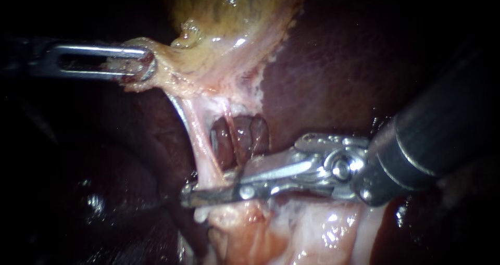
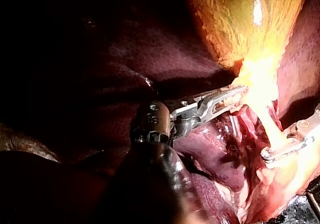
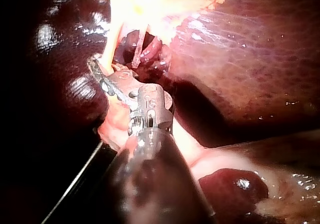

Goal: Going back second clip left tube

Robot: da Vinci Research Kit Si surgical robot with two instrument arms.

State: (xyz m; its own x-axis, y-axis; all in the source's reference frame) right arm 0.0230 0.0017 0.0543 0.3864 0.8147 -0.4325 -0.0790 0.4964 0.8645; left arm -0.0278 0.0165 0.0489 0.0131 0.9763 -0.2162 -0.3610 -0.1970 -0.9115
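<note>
The yellowish gallbladder (image 1: 229, 20) hangs at the top, and its neck narrows into a pale left tube (image 1: 200, 140) running downward. My left instrument (image 1: 136, 63) has its slotted jaws shut on the tissue at the gallbladder's neck and holds it to the left. My right instrument (image 1: 208, 192) lies across the tube's lower end with its long thin jaws a little open and the tube between them. In the left wrist view a gap shows between those jaws (image 2: 280, 141). A thin silvery strip (image 1: 179, 114), perhaps a clip, runs along the tube's upper left edge.
Dark red liver (image 1: 333, 72) fills the right and the lower left. A window behind the tube shows reddish tissue (image 1: 242, 135). Pale fatty tissue (image 1: 312, 228) lies under the right instrument's wrist (image 1: 341, 167). Its dark shaft (image 1: 437, 135) crosses the right side.
</note>
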